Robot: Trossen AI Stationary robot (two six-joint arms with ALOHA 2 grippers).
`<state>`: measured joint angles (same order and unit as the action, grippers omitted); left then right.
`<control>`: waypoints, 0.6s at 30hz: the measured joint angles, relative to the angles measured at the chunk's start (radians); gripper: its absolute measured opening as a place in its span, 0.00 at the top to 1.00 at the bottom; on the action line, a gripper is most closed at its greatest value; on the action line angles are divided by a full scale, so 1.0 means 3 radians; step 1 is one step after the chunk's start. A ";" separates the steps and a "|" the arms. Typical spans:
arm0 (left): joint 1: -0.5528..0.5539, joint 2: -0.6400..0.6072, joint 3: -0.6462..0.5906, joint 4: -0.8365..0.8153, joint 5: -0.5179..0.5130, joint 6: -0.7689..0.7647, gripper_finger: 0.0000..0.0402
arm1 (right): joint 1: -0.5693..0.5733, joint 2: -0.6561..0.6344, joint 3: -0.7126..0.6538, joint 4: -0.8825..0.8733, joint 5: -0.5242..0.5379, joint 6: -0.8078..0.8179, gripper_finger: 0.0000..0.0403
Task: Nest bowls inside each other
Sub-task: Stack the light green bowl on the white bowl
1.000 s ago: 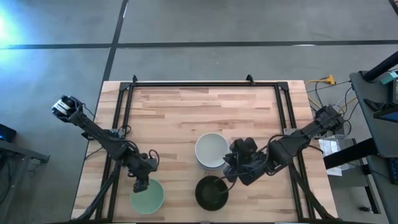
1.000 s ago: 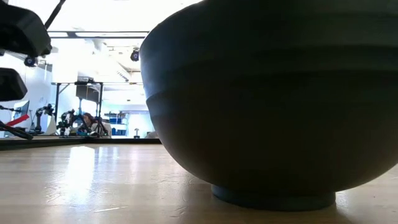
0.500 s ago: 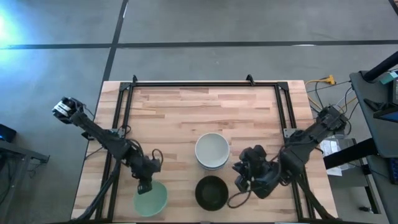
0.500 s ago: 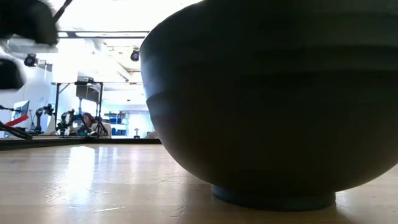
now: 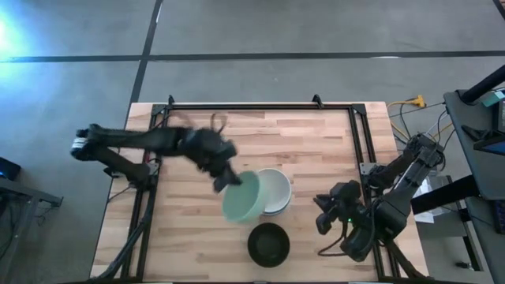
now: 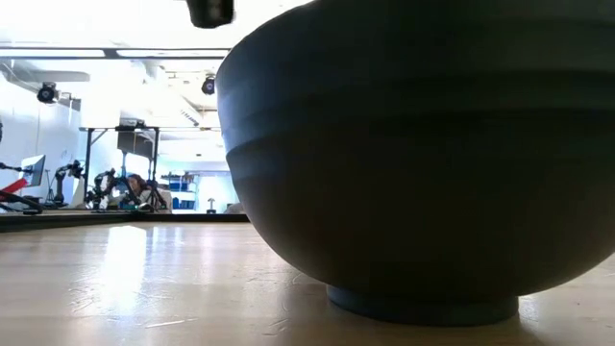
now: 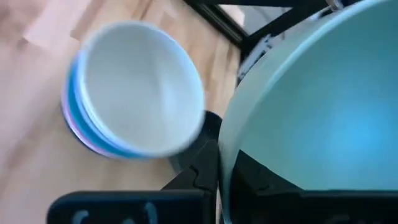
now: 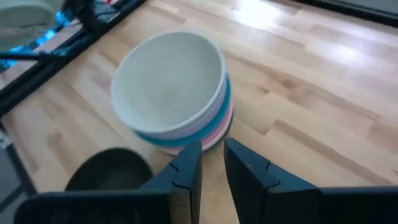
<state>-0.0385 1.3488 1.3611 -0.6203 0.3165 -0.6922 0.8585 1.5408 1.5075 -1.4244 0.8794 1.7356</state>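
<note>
Currently we count: one pale green bowl (image 5: 241, 197) | one black bowl (image 5: 268, 244) on the table (image 5: 316, 150) | one nested stack (image 5: 272, 192), white on top | left gripper (image 5: 223, 178) clamps the green bowl's rim, bowl tilted, overlapping the stack | right gripper (image 8: 211, 163) empty, fingers narrowly parted, apart from the stack at the table's right edge.
</note>
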 joint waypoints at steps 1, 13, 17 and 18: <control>0.0107 0.0151 0.0198 -0.0152 0.0116 0.0144 1.00 | -0.0006 -0.0006 0.0000 -0.0016 0.0040 0.0044 0.84; 0.0619 0.2096 0.2627 -0.2120 0.0389 0.1752 1.00 | -0.0135 -0.0163 0.0000 -0.0177 0.0134 0.0184 0.84; 0.0617 0.2493 0.3083 -0.2300 0.0390 0.1808 1.00 | -0.0144 -0.0207 0.0000 -0.0256 0.0133 0.0176 0.84; 0.0617 0.2565 0.3165 -0.2309 0.0368 0.1808 1.00 | -0.0144 -0.0215 0.0000 -0.0288 0.0133 0.0150 0.84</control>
<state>0.1467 2.1184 2.3106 -1.3130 0.4268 -0.1497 0.8154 1.4762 1.5074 -1.5109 0.9192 1.7806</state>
